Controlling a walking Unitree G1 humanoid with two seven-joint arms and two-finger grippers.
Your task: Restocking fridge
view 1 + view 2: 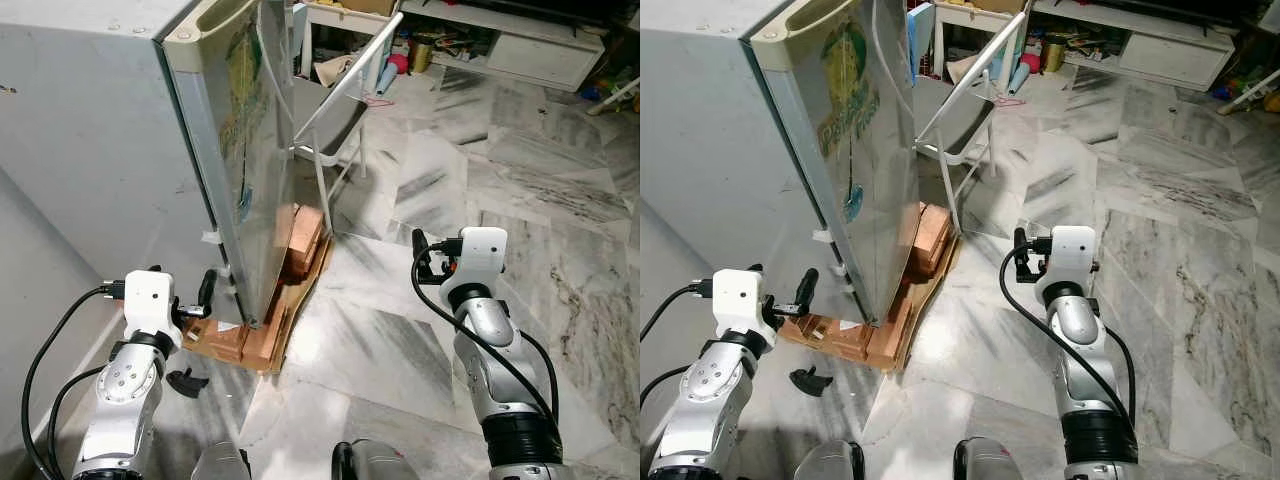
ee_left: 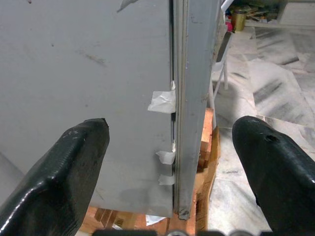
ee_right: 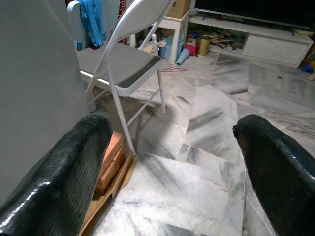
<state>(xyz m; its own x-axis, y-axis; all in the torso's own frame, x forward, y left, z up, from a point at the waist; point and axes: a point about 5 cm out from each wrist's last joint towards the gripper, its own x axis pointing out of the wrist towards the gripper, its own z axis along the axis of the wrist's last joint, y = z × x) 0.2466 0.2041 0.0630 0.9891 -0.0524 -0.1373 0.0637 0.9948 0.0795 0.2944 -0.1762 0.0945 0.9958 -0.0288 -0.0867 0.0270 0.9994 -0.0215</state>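
On the marble floor (image 1: pixel 400 330) stands a grey fridge (image 1: pixel 90 150), set on wooden blocks (image 1: pixel 262 340) and cardboard. Its door (image 1: pixel 240 140) is shut, with bits of white tape (image 2: pixel 162 101) along the edge. Low down by the door's bottom corner is the left claw (image 1: pixel 200 300), with its two black fingers (image 2: pixel 64 172) wide apart and the door edge beyond them. Off to the side, the right claw (image 3: pixel 172 162) hangs over the floor, fingers apart too, holding nothing. Behind the fridge stands a white folding chair (image 3: pixel 123 59).
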